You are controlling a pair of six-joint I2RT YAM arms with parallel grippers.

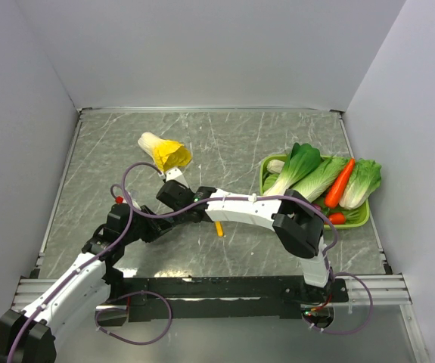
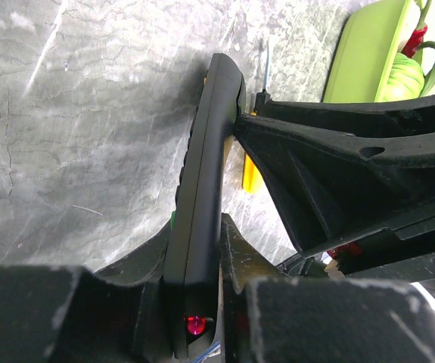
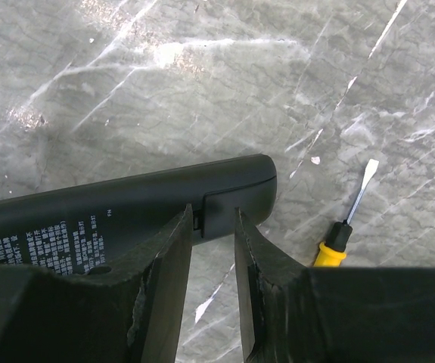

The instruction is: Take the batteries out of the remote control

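Left wrist view: the near end of the remote control (image 2: pixel 200 181) is buried between the fingers of the left gripper (image 2: pixel 194 253) and cut by the bottom edge. Right wrist view: the remote runs off the left edge, and its white print is too small for us to read. The fingers of the right gripper (image 3: pixel 211 223) cover its lower edge and most of the yellow handle of the screwdriver (image 3: pixel 351 215). Top view: the wrists hide the remote. We cannot tell whether the batteries are inside.
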